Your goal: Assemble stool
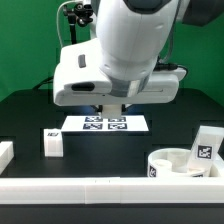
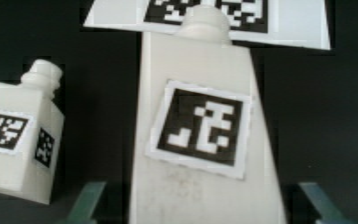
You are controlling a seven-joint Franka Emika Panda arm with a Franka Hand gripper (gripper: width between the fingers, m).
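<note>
In the wrist view a long white stool leg (image 2: 197,120) with a black-and-white tag runs between my gripper (image 2: 202,205) fingers; its peg end points at the marker board (image 2: 265,35). It looks larger and nearer than the second leg (image 2: 19,135) lying beside it. The gripper is shut on the long leg, one finger (image 2: 96,203) on each side. In the exterior view the arm's white body (image 1: 115,60) hangs over the marker board (image 1: 105,124) and hides most of the fingers and the held leg. The round seat (image 1: 172,163) sits at the exterior view's right, with another leg (image 1: 206,150) standing in it.
A small tagged leg (image 1: 52,143) lies on the black table at the exterior view's left. A long white border rail (image 1: 110,195) runs along the front, and another rail end (image 1: 5,152) shows at the left edge.
</note>
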